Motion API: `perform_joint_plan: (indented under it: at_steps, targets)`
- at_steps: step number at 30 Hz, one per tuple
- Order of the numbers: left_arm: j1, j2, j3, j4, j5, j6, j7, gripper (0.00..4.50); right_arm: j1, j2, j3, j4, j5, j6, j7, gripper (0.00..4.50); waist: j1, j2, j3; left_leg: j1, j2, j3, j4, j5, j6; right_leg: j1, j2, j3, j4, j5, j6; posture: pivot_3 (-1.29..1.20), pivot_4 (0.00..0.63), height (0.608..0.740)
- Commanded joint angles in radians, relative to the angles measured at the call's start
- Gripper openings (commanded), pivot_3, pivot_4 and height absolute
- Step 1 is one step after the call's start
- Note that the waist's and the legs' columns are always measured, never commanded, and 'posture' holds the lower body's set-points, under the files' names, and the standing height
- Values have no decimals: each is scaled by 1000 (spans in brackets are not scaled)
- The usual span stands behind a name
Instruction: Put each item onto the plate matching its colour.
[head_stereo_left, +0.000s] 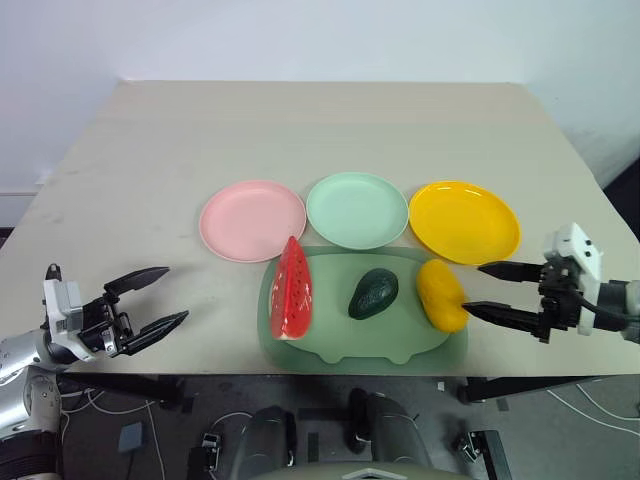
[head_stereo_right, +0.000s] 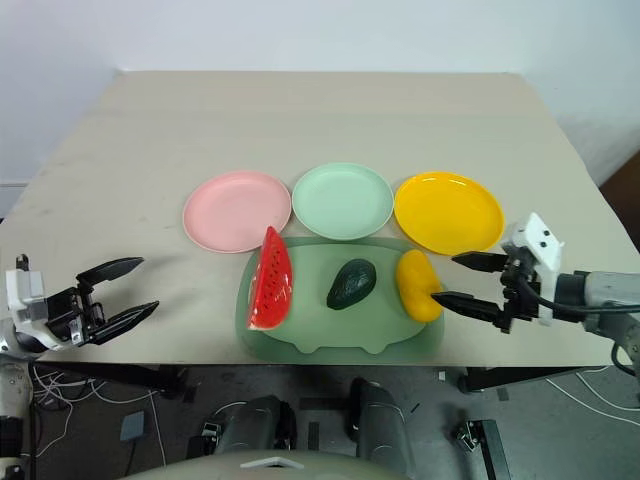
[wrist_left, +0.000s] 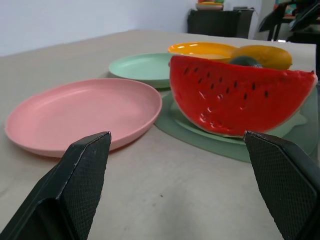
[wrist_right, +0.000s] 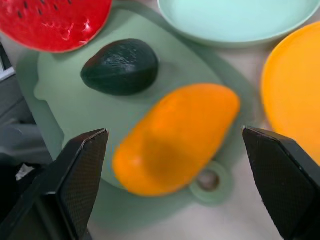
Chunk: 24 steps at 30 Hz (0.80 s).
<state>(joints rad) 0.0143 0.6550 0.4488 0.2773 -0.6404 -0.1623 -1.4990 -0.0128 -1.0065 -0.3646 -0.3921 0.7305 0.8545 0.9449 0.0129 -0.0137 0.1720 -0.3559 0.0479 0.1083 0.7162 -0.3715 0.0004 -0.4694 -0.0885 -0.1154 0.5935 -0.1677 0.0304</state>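
Note:
A pink plate (head_stereo_left: 252, 220), a mint green plate (head_stereo_left: 357, 209) and a yellow-orange plate (head_stereo_left: 464, 221) stand in a row across the table's middle. In front of them, on the pale green mat (head_stereo_left: 330, 345), lie the red watermelon wedge (head_stereo_left: 291, 290), the dark avocado (head_stereo_left: 373, 294) and the yellow mango (head_stereo_left: 441, 293). My right gripper (head_stereo_left: 484, 288) is open just right of the mango, its fingers pointing at it with a small gap between. At the table's front left my left gripper (head_stereo_left: 160, 297) is open, well left of the watermelon and holding nothing.
The beige table (head_stereo_left: 320, 130) stretches bare behind the plates. The mat (head_stereo_right: 300, 335) reaches nearly to the table's front edge. Cables and black legs lie on the floor below that edge.

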Motion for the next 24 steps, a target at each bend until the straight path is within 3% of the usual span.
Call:
perform_joint_plan:
  at_steps: [1,8,19,22,24]
  targets:
    - [-19,-5,-4,23,0,-33,-23,4469,-70,55,24,-59,49,124,-151,4500,1,0,0,0,0,0,0,0,0,0,0,0,0,0,0,0,150,733]
    - [-38,-27,-26,52,5,-55,-28,4469,-111,136,102,-103,24,222,-324,4500,0,0,0,-1,0,0,0,0,0,0,0,0,0,0,0,0,150,733]
    - [-39,-45,-42,37,6,-60,-10,4469,-86,180,189,-109,-43,206,-398,4500,0,0,0,-1,0,0,0,0,0,0,0,0,0,0,0,0,150,733]
    - [-42,-50,-45,36,7,-63,-7,4500,-90,176,199,-92,-61,206,-399,3935,-1,0,0,-1,0,0,0,0,0,0,0,0,0,0,0,0,150,733]
    - [-45,-51,-46,36,7,-63,-6,4500,-96,172,195,-89,-64,205,-390,3306,-1,0,0,-1,0,0,0,0,0,0,0,0,0,0,0,0,150,733]
